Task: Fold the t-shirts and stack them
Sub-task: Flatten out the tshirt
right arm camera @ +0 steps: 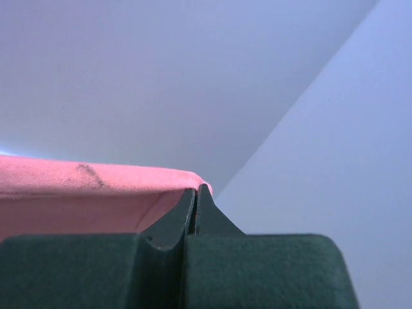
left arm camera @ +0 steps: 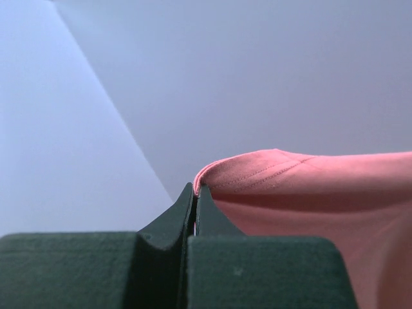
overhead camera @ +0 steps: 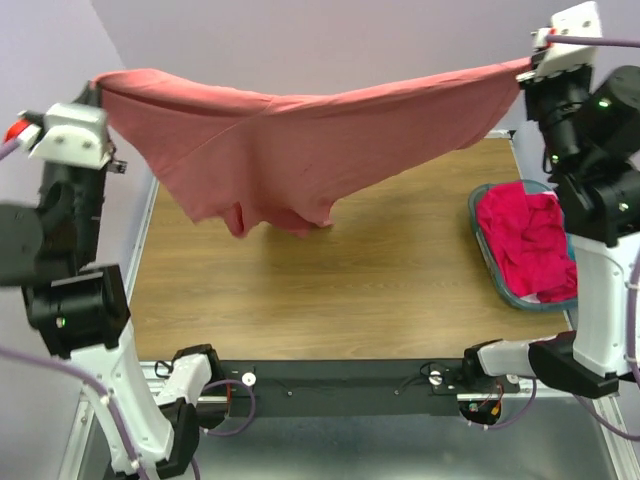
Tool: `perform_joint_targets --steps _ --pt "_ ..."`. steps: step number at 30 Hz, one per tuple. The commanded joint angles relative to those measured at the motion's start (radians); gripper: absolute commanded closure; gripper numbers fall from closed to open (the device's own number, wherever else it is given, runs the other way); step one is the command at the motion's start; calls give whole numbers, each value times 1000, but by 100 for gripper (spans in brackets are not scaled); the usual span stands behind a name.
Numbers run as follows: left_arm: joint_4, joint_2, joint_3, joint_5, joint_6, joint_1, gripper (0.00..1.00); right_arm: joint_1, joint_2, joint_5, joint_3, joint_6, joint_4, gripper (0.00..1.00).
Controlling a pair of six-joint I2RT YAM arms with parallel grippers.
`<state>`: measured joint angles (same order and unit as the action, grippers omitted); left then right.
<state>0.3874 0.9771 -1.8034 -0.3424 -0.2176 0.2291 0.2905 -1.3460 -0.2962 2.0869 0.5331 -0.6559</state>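
Left claw [left arm camera: 195, 190] and right claw [right arm camera: 196, 190] each pinch an end of the pink shirt [overhead camera: 300, 150], which sags between them above the table [overhead camera: 380, 280].

Left arm [overhead camera: 68, 225] and right arm [overhead camera: 600, 190] raised high, wide apart; left claw [left arm camera: 195, 193] and right claw [right arm camera: 195, 192] clamped tight.

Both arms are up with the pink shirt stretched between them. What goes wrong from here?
The left pincer and right pincer each pinch only a thin edge of the large salmon-pink cloth t-shirt; a slip would likely drop one side.
The shirt sags and bunches in the middle, so laying it on the wooden table may trap creases.
The round teal plastic basket sits by the right arm; cloth might drape onto it.
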Motion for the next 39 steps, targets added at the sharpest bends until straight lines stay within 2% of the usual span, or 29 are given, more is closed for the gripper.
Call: perform_joint_targets --steps 1,6,11,13,18,21,22,24,25,29,34,37,39 --pt "-128 -15 -78 160 66 12 100 -4 11 -52 111 13 4 99" --pt "-110 -9 -91 163 55 12 100 -4 7 -46 108 41 12 100" --pt "-154 34 35 122 8 12 100 -4 -19 -15 -65 68 122 100" --pt "-174 90 73 117 6 12 100 -5 -51 -3 -86 73 169 100" --pt "-225 264 58 42 30 12 100 -7 -235 28 -45 57 245 100" --pt "-291 400 -37 29 64 12 100 -14 -379 29 83 56 288 99" --pt "-301 443 -86 23 82 12 100 -19 -424 22 173 59 301 100" --pt "-318 563 -250 13 99 10 100 -36 -502 6 289 58 328 99" --pt "-355 633 -357 13 100 12 100 -57 -590 -7 411 45 361 99" --pt "-505 731 -538 -17 170 10 100 -85 -728 -11 594 53 445 99" --pt "-703 741 -531 52 167 12 100 -102 -664 48 376 97 787 99" --pt "-702 732 -469 42 141 12 100 -116 -682 83 316 96 832 99" --pt "-717 687 -308 22 112 10 100 -120 -703 112 282 87 835 100"
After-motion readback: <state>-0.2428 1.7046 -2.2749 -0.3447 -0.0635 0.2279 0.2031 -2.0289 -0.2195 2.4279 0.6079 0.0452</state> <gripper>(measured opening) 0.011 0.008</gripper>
